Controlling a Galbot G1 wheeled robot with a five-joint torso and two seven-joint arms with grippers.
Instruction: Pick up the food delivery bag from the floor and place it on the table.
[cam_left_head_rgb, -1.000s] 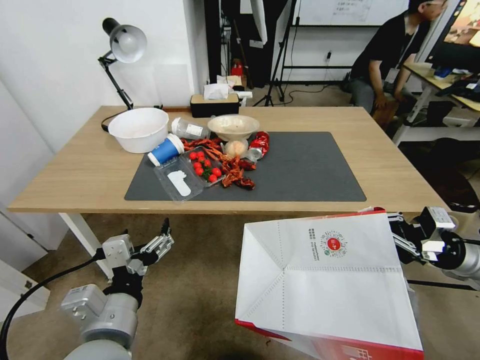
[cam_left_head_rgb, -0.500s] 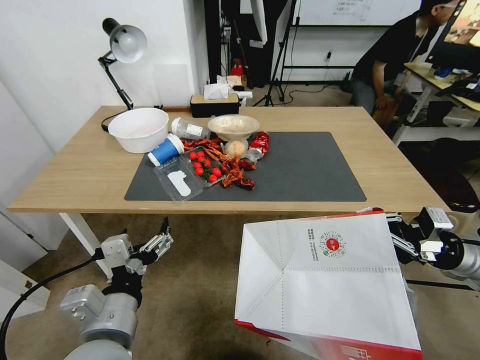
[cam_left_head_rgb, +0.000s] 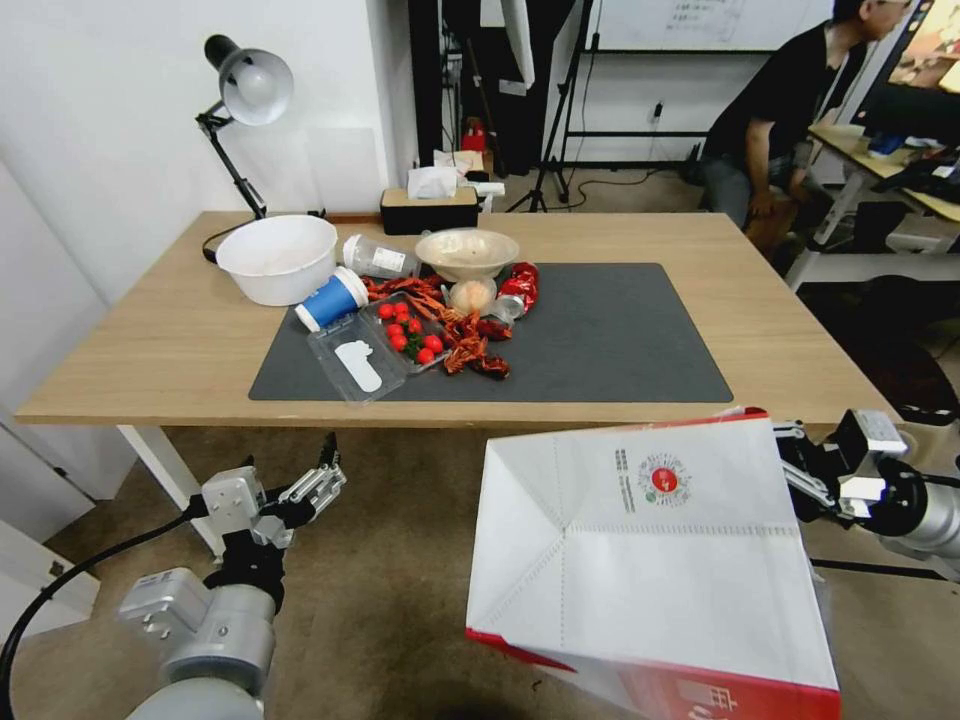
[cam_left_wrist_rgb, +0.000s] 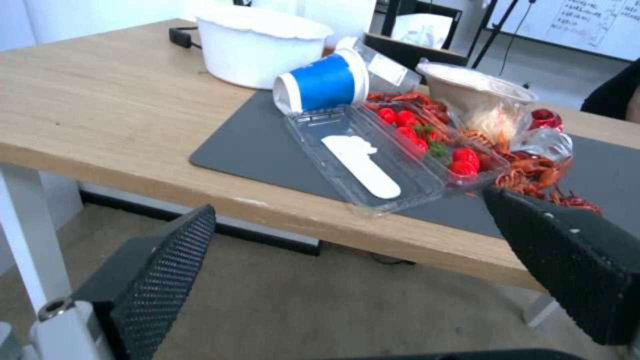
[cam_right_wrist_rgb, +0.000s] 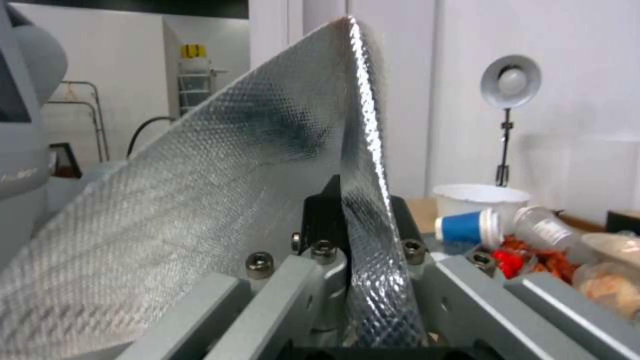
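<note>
The right gripper (cam_left_head_rgb: 800, 470), at the lower right of the frame, pinches the foil-lined edge of the food delivery bag (cam_left_head_rgb: 650, 560), held clear of the floor (cam_left_head_rgb: 400, 560) in front of the table (cam_left_head_rgb: 150, 350), while the left gripper (cam_left_head_rgb: 325, 478), fingers spread, hangs at lower left.

We see the counter (cam_left_head_rgb: 700, 250) bare on its right half, mat (cam_left_head_rgb: 620, 340) included; bowls (cam_left_head_rgb: 277, 258), cup (cam_left_head_rgb: 333, 299) and food scraps (cam_left_head_rgb: 460, 335) crowd the left-centre, blocking passage there.
</note>
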